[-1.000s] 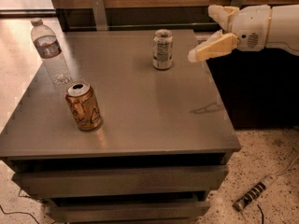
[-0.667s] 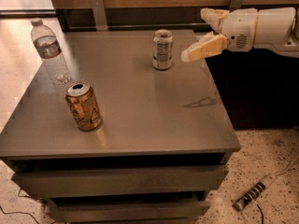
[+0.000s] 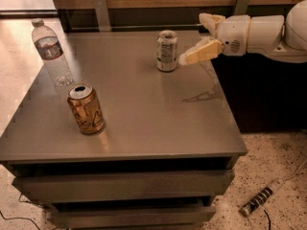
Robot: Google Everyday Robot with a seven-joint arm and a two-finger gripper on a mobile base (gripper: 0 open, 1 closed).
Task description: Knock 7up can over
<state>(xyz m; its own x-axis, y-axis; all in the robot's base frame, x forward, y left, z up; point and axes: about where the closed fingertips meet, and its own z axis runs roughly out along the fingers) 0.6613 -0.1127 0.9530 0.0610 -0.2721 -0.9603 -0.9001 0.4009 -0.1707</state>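
Note:
The 7up can (image 3: 167,51), pale silver with green markings and a pull-tab top, stands upright at the back middle of the grey table (image 3: 144,128). My gripper (image 3: 196,40) reaches in from the right at can height. Its fingers are spread apart. The near finger (image 3: 199,53) points at the can, its tip a small gap from the can's right side. The far finger (image 3: 209,20) sits higher and further back.
An orange-brown can (image 3: 86,108) stands at the front left. A clear water bottle (image 3: 52,52) stands at the back left. The table's right edge drops to a speckled floor with a power strip (image 3: 261,198). A wood wall runs behind.
My gripper has moved left toward the 7up can, closing most of the gap. The can stays upright in the same place.

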